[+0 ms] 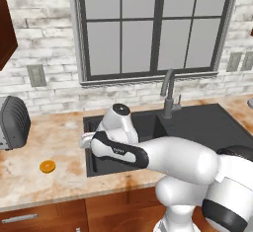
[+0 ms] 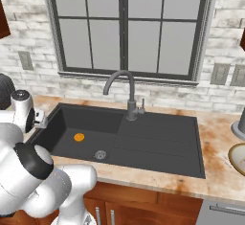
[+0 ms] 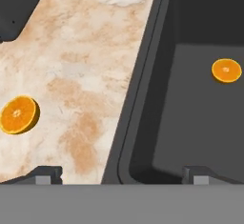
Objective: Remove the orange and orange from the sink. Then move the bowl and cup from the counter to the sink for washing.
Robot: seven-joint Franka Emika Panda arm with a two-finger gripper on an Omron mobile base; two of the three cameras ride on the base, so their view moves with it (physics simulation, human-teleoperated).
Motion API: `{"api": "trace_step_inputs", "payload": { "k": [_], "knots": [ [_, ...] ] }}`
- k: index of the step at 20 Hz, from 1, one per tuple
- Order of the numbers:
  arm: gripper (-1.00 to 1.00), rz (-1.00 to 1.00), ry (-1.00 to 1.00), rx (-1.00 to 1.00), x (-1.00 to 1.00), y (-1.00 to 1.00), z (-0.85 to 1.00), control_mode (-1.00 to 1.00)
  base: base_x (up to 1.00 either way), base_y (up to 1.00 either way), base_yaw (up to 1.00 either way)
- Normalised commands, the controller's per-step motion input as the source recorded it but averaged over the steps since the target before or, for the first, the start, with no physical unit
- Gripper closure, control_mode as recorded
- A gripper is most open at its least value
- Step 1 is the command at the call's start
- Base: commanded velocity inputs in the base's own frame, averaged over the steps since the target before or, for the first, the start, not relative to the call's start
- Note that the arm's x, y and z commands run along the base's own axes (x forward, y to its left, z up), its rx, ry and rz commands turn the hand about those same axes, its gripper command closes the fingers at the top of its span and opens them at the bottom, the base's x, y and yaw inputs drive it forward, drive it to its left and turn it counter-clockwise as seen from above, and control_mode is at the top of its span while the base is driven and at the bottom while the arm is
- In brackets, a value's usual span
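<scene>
A: Where the counter (image 1: 59, 142) runs left of the sink (image 1: 207, 122), what lies on it?

B: At far left stands a ribbed grey appliance (image 1: 12, 122). Right of it, one orange (image 1: 47, 166) rests on the beige stone, near the front edge and well apart from the basin. The hand view shows this fruit (image 3: 18, 114) cut face up, left of the dark sink rim (image 3: 138, 85).

A: And the second orange?

B: It lies on the basin floor (image 2: 79, 137), left of the round drain (image 2: 100, 154) and apart from it. The hand view places it (image 3: 226, 70) at upper right, inside the basin.

A: How does the gripper stand?

B: The gripper (image 3: 121, 174) hangs above the sink's left rim, one fingertip (image 3: 45, 174) over the counter, the other over the basin. The jaws are spread wide and hold nothing.

A: What lies further right?

B: The curved faucet (image 2: 125, 92) rises behind the sink, the ribbed drainboard (image 2: 158, 142) beyond it. At the far right edge of the right base view, part of the bowl (image 2: 238, 158) sits on the counter.
</scene>
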Motion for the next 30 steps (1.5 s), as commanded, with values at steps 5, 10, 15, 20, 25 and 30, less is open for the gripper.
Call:
{"api": "trace_step_inputs", "payload": {
  "k": [5,10,15,20,25,30],
  "knots": [
    [-1.0,-0.16,0.1,0.0,0.07,-0.38,0.24,-1.0,0.0,0.0,0.0],
    [-1.0,-0.13,0.13,0.0,0.09,-0.39,0.14,-1.0,0.0,0.0,0.0],
    [-1.0,-0.07,0.08,0.0,0.12,-0.37,0.03,-1.0,0.0,0.0,0.0],
    [-1.0,-0.06,0.0,-0.01,0.12,-0.36,0.0,-1.0,0.0,0.0,0.0],
    [-1.0,-0.05,0.0,0.0,0.17,-0.34,-0.02,-1.0,0.0,0.0,0.0],
    [-1.0,-0.03,0.0,-0.03,0.25,-0.26,-0.08,-1.0,0.0,0.0,0.0]
  ]
}}
